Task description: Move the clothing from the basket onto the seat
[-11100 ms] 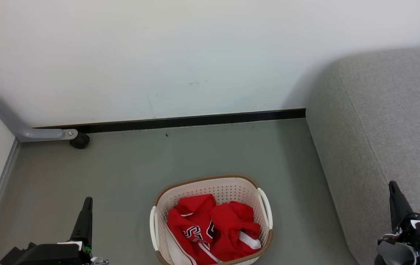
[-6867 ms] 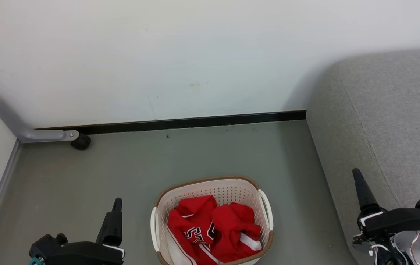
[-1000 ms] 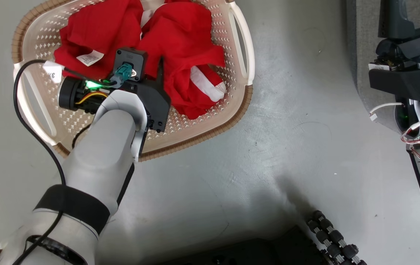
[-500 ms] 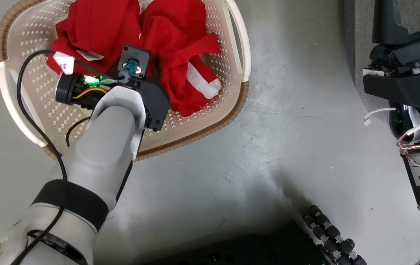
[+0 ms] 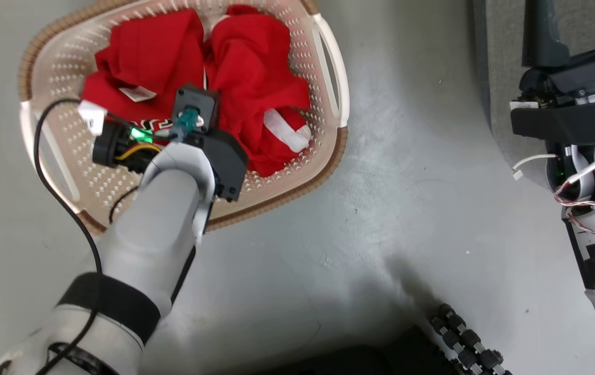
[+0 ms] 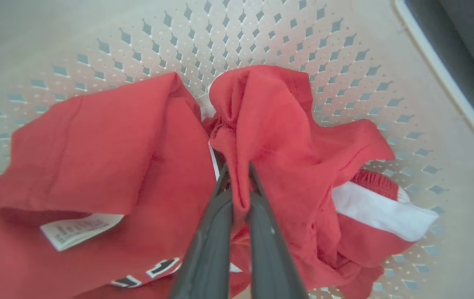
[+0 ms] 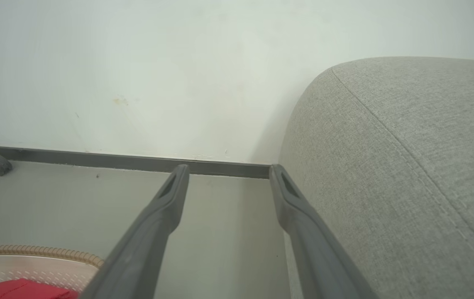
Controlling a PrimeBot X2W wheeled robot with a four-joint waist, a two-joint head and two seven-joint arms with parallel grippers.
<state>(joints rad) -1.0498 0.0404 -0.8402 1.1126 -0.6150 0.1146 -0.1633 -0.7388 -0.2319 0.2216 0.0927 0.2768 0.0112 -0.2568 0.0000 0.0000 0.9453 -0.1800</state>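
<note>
One second on, pinched the left hand (image 6: 238,168) shut on a fold of clothing (image 6: 274,124) at its tip. Readied the lift.

No word reads in full. A white care label (image 5: 138,94) is sewn to the red clothing (image 5: 245,62) inside the basket (image 5: 302,41), left of the basket's middle. It carries several lines of fine grey print, too small to make out. Nearer the basket's middle, a strip of black-and-white block lettering (image 5: 152,124) shows on the same cloth, its characters cut off by folds. A white paper flag (image 5: 91,115) on a black cable (image 5: 42,156) hangs by the basket's left wall, its marks blurred.
</note>
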